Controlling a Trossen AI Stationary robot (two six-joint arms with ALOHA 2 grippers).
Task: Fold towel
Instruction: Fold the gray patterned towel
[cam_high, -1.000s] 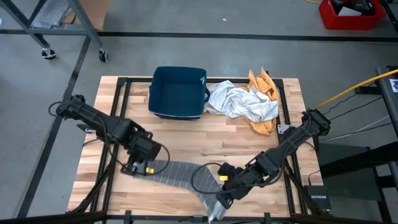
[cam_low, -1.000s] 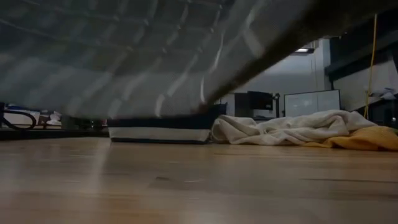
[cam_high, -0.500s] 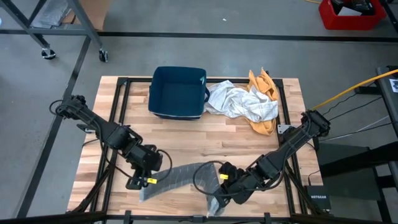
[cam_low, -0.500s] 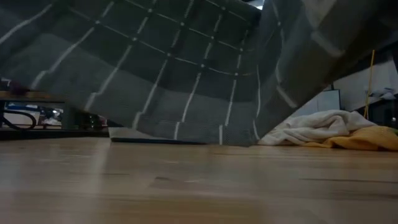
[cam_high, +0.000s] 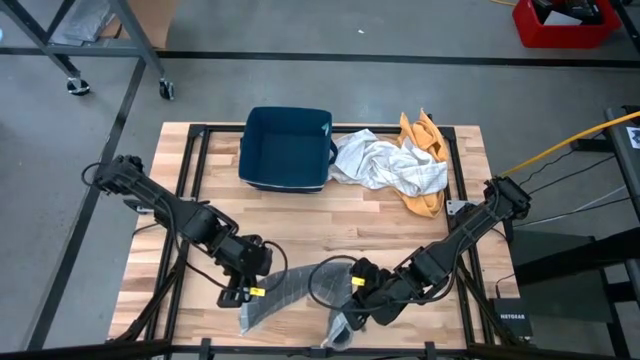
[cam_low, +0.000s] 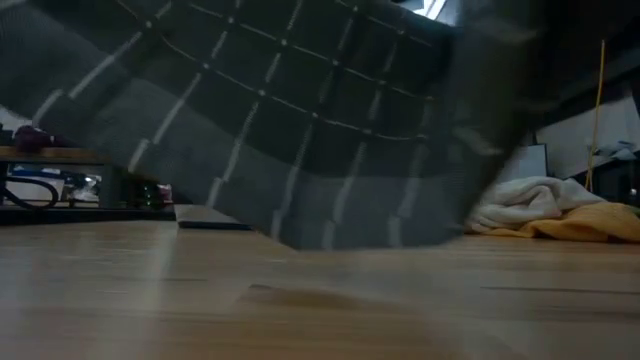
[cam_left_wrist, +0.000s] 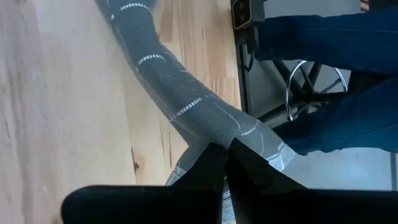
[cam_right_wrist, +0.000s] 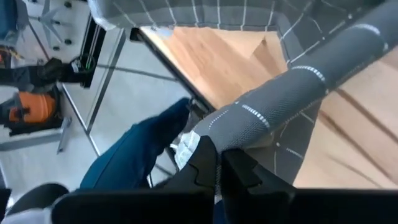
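Observation:
A grey towel (cam_high: 292, 284) with thin white grid lines hangs between my two grippers at the table's near edge. In the low view the towel (cam_low: 300, 130) fills the upper picture as a sagging sheet, with its bottom edge (cam_low: 340, 243) close over the wood. My left gripper (cam_high: 244, 296) is shut on the towel's left end. My right gripper (cam_high: 352, 312) is shut on its right end. Both point slanting down. My left gripper pinches a bunched, rolled-over edge of the towel (cam_left_wrist: 208, 127) between its two shut fingers (cam_left_wrist: 211, 168), coming slanting from above. That end is lifted off the table, and the cloth runs away from the fingers as a thick roll. My right gripper pinches a bunched edge at the towel's other end (cam_right_wrist: 233, 127) between its shut fingers (cam_right_wrist: 208, 162), slanting down from the right. The cloth there is rolled into a thick band and held off the table. The rest sags slack toward my left gripper.
A dark blue bin (cam_high: 287, 148) stands at the far middle of the wooden table (cam_high: 400, 215). Beside it lie a crumpled white cloth (cam_high: 385, 165) and a yellow cloth (cam_high: 425, 140). A person's legs in blue trousers (cam_left_wrist: 323, 37) and a chair base show just past the near edge.
My left gripper has gone toward the near edge and rightward toward my right gripper, tipping further down and carrying the towel's left end. The towel, at first stretched long between the grippers, now spans less and sags lower. My right gripper has stayed in place.

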